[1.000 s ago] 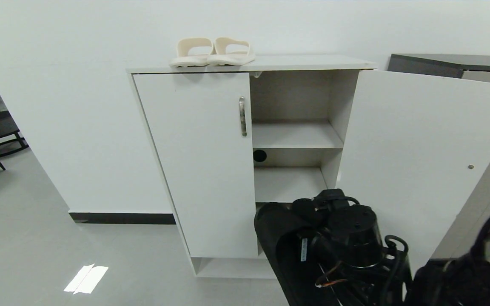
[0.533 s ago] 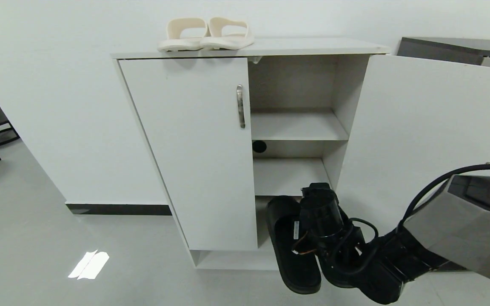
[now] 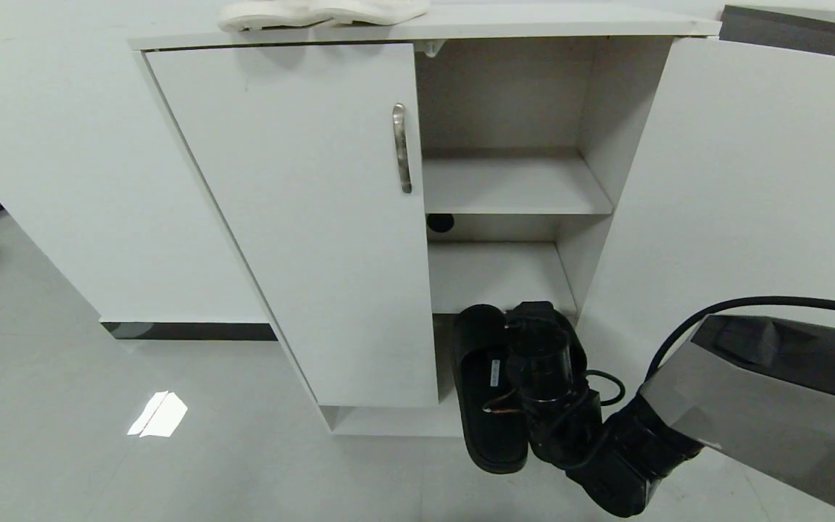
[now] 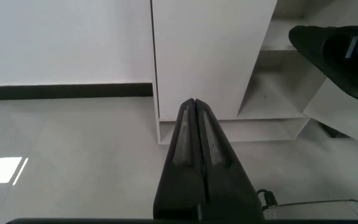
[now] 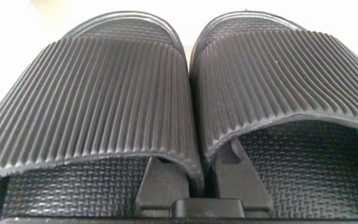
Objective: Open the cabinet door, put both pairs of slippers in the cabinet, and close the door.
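— Two gripped at once by right hand (image 5: pixel 201 183): black slippers (image 5: pixel 123 87), low before the cabinet (image 3: pixel 301 217) opening. Left hand (image 4: pixel 194 121) closed, empty.
— Could catch toes on the shelf (image 3: pixel 497 279) edge, twisting one loose. Cream slippers (image 3: pixel 316 11) up top.

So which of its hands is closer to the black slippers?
Right. The right gripper holds the black slippers, its fingers tucked under the straps, in front of the open cabinet. The left gripper, fingers shut, hangs apart from them, farther out over the floor.
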Robot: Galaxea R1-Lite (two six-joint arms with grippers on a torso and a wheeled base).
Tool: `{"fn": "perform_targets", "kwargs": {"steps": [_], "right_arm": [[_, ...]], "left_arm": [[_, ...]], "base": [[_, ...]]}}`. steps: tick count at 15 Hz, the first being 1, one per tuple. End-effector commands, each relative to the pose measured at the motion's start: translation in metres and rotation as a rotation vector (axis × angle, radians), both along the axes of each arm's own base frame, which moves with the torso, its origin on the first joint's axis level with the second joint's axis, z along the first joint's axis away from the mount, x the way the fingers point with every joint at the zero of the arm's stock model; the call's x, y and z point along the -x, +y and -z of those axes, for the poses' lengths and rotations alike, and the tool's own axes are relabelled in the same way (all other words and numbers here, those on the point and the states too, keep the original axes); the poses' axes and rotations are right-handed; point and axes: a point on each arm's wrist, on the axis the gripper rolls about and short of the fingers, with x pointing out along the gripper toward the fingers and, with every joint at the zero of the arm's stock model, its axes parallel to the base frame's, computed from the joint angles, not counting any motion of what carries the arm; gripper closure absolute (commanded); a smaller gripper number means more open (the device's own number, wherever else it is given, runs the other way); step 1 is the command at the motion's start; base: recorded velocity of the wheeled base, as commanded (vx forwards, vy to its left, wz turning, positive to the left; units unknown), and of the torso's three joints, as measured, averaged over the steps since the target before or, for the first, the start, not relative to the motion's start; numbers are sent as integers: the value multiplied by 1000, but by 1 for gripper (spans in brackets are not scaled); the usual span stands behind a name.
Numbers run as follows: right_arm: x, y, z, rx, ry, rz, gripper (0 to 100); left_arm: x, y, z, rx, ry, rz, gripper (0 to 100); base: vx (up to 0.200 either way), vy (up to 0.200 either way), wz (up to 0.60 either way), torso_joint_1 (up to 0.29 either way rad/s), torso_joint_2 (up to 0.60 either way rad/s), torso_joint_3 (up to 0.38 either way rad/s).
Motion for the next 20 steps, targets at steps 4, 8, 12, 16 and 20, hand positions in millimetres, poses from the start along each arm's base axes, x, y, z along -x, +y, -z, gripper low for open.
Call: {"fn": "perform_targets", "kwargs": {"steps": [4,8,12,16,20], "right_arm": [[-15,12,-10,7,-40,27,100],[-32,10,-13,8,-40,52,100],[-49,10,-6,12,-36,78,100],[-63,15,2,14,-37,86,100],[-89,17,7,33,-44,114,100]], "left_arm": [[0,0,0,-2,2,4,100],[0,0,0,8,3,2,100],[0,0,0,7,3,2,100],[0,0,0,8,3,2,100],[0,0,0,10,3,2,100]], "base": [[0,0,0,4,4,-183],[50,0,0,-1,1,-3],[200,0,0,-1,5,1],[200,0,0,0,-4,-1],[150,0,0,2,1,2]]}}
